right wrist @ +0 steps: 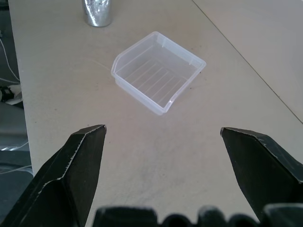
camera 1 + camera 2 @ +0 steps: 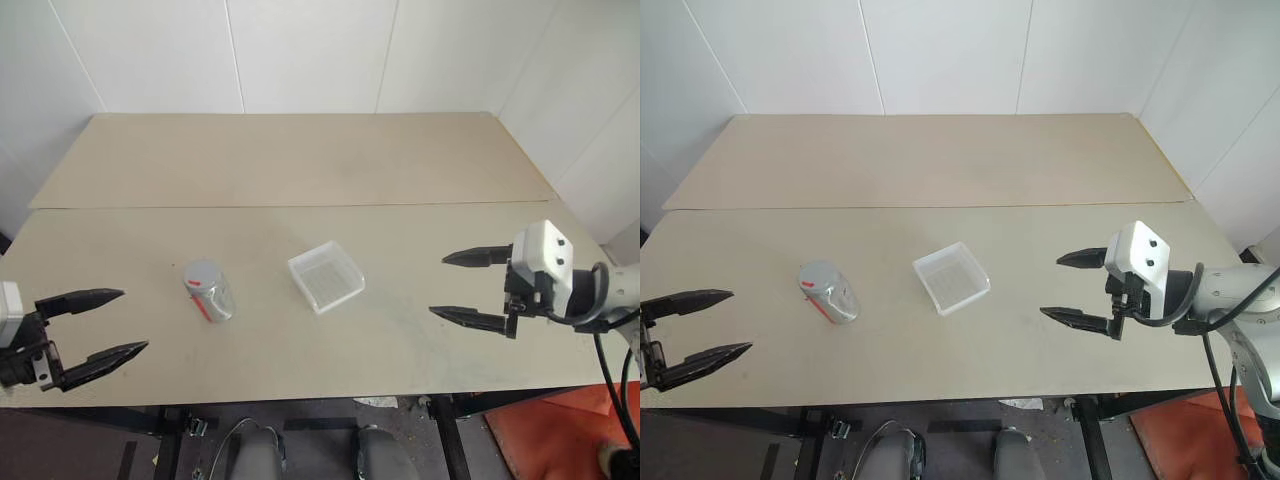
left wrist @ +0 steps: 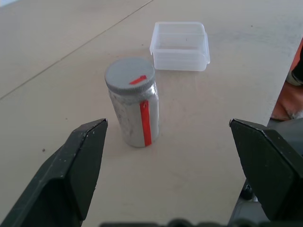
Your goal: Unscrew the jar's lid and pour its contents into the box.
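The jar [image 2: 209, 291] stands upright on the table, left of centre, with a red stripe down its side. Its grey lid [image 3: 129, 74] is screwed on and carries a red mark. The contents are hidden behind the silver surface. To its right sits the clear ribbed box [image 2: 326, 276], with nothing visible inside [image 1: 157, 77]. My left gripper [image 2: 110, 323] hovers open at the table's front left, pointing toward the jar with a clear gap between them. My right gripper [image 2: 455, 286] hangs open at the right, aimed at the box from a distance.
The tan table [image 2: 300, 160] runs far back to a white wall, with a seam [image 2: 300, 207] across its middle. An orange object [image 2: 555, 430] lies on the floor past the front right corner.
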Motion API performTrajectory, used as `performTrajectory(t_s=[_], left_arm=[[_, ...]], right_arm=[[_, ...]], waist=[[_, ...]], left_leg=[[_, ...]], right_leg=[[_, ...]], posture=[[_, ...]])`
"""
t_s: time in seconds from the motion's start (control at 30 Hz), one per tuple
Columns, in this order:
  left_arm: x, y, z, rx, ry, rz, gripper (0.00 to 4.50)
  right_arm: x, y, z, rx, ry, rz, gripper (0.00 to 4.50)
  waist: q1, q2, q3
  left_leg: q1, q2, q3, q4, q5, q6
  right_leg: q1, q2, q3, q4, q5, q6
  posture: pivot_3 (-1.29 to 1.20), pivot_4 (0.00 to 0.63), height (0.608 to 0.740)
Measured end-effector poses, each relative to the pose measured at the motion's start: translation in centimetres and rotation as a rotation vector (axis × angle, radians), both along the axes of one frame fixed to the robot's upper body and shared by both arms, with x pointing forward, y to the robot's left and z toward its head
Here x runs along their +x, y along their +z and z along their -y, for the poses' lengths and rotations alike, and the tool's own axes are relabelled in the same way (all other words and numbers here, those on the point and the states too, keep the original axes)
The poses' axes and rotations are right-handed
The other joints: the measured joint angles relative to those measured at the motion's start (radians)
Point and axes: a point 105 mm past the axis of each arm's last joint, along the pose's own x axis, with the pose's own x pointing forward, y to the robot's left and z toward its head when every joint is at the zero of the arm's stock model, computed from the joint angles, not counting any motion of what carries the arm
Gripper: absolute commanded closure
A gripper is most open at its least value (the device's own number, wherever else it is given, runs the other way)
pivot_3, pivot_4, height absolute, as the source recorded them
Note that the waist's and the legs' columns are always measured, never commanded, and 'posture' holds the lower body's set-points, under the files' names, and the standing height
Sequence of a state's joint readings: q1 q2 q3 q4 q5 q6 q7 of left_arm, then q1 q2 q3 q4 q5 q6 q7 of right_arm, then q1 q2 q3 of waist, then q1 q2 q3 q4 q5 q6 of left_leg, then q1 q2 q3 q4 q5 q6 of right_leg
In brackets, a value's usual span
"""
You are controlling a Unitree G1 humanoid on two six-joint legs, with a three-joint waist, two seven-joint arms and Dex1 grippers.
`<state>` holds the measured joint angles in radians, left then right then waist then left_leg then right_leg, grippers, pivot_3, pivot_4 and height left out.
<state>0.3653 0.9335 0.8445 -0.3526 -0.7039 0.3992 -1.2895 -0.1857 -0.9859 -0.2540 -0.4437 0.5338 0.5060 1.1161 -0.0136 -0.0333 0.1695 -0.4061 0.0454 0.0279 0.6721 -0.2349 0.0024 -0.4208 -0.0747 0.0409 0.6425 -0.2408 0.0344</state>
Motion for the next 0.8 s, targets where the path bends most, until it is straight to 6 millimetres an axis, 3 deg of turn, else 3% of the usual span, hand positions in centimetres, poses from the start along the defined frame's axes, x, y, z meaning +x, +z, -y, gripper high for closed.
performTrajectory(t_s=[0.23, 0.43, 0.6, 0.8], left_arm=[[0.4, 0.0, 0.2, -0.022, 0.014, 0.030, 0.03], [1.0, -2.9, 1.6, -0.086, 0.113, 0.022, 0.03], [1.5, -4.7, 3.5, -0.168, 0.253, 0.057, 0.03], [3.3, -5.6, 3.9, -0.235, 0.479, 0.081, 0.03]], right_arm=[[0.1, 0.0, -0.4, 0.012, 0.011, 0.010, 0.00], [-0.1, 0.1, -0.8, 0.005, 0.010, 0.031, 0.00], [0.5, 0.0, -0.9, -0.006, -0.024, 0.055, 0.00], [1.1, 0.8, -1.3, -0.002, -0.018, 0.090, 0.00]], waist=[[-0.001, 0.000, 0.000], [0.000, 0.000, 0.000], [-0.001, -0.001, 0.000], [0.001, -0.001, -0.001]], left_leg=[[0.000, 0.000, 0.000, 0.000, 0.000, 0.000], [0.000, 0.000, 0.000, 0.000, 0.000, 0.000], [0.000, 0.000, 0.000, 0.000, 0.000, 0.000], [0.001, -0.001, -0.001, 0.001, 0.000, 0.000]], right_leg=[[0.000, 0.000, 0.000, 0.000, 0.000, 0.000], [0.001, 0.000, 0.000, 0.000, 0.000, 0.000], [0.001, 0.000, 0.001, 0.000, 0.000, 0.000], [0.002, 0.000, 0.001, 0.001, 0.000, 0.000]], posture=[[0.00, 0.150, 0.740], [0.00, 0.150, 0.740], [0.00, 0.150, 0.740], [0.00, 0.150, 0.740]])
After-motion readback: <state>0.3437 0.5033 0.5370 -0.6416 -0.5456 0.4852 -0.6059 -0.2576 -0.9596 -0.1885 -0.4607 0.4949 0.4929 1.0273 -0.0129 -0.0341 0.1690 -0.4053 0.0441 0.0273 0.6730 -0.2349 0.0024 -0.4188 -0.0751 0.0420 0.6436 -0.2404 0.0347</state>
